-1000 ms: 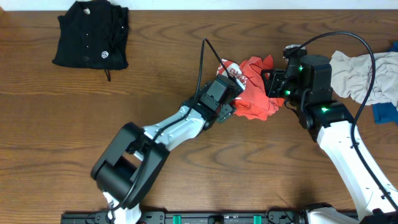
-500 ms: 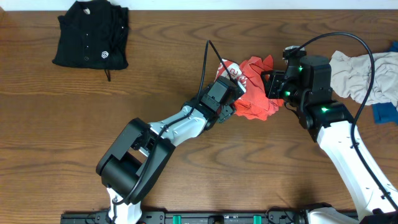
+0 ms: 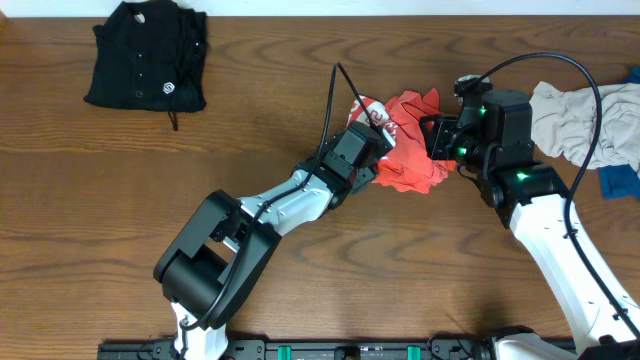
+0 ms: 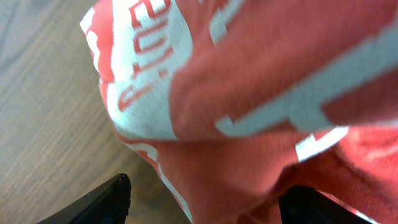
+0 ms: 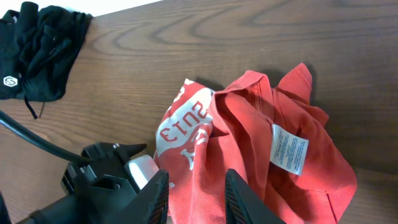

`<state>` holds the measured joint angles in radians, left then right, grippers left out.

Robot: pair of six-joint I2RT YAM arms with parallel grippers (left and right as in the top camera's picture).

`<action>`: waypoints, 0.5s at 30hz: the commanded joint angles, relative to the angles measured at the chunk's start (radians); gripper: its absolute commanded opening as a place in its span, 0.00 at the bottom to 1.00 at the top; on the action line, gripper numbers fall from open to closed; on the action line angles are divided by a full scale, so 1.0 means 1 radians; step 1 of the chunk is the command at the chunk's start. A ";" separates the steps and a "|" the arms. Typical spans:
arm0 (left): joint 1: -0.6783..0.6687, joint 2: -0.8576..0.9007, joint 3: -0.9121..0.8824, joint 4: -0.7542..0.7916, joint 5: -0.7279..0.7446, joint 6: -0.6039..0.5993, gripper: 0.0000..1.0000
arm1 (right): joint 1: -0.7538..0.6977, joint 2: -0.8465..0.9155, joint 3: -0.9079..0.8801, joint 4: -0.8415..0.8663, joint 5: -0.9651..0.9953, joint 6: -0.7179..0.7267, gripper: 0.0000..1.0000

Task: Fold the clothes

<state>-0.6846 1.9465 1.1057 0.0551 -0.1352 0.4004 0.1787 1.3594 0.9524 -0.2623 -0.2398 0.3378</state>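
Note:
A crumpled red-orange T-shirt [image 3: 408, 150] with white lettering lies at the table's middle right. My left gripper [image 3: 377, 152] is at its left edge. In the left wrist view that gripper [image 4: 208, 186] is open, its fingers wide apart around a hanging fold of the T-shirt [image 4: 249, 93], with wood showing beside the left finger [image 4: 106, 202]. My right gripper [image 3: 437, 135] is at the shirt's right edge. In the right wrist view it [image 5: 196, 174] is slightly open above the T-shirt [image 5: 261, 143], whose white label [image 5: 289, 149] faces up.
A folded black buttoned shirt [image 3: 148, 55] lies at the far left, also seen in the right wrist view [image 5: 37, 50]. A pale grey garment [image 3: 580, 120] and a blue piece [image 3: 620, 180] are heaped at the right edge. The left arm's cable [image 3: 335, 90] arcs over the table.
The left arm's elbow has shifted slightly right while its gripper stays at the shirt's left edge. The right arm and the shirt look unchanged.

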 commanded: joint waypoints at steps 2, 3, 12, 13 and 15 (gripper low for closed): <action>0.001 -0.033 0.011 0.024 -0.013 0.018 0.70 | -0.005 -0.003 0.005 -0.002 -0.011 0.006 0.28; 0.001 -0.033 0.011 0.030 -0.010 0.018 0.67 | -0.005 -0.003 0.005 -0.004 -0.011 0.005 0.27; 0.001 -0.033 0.011 0.036 -0.011 0.018 0.31 | -0.005 -0.003 0.005 -0.020 -0.012 0.006 0.27; 0.001 -0.033 0.011 0.034 -0.011 0.018 0.29 | -0.005 -0.003 0.005 -0.022 -0.011 0.006 0.26; 0.000 -0.034 0.011 0.027 -0.011 0.018 0.28 | -0.005 -0.003 0.005 -0.023 -0.012 0.006 0.26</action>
<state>-0.6846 1.9446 1.1057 0.0860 -0.1349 0.4194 0.1787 1.3594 0.9520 -0.2813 -0.2398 0.3378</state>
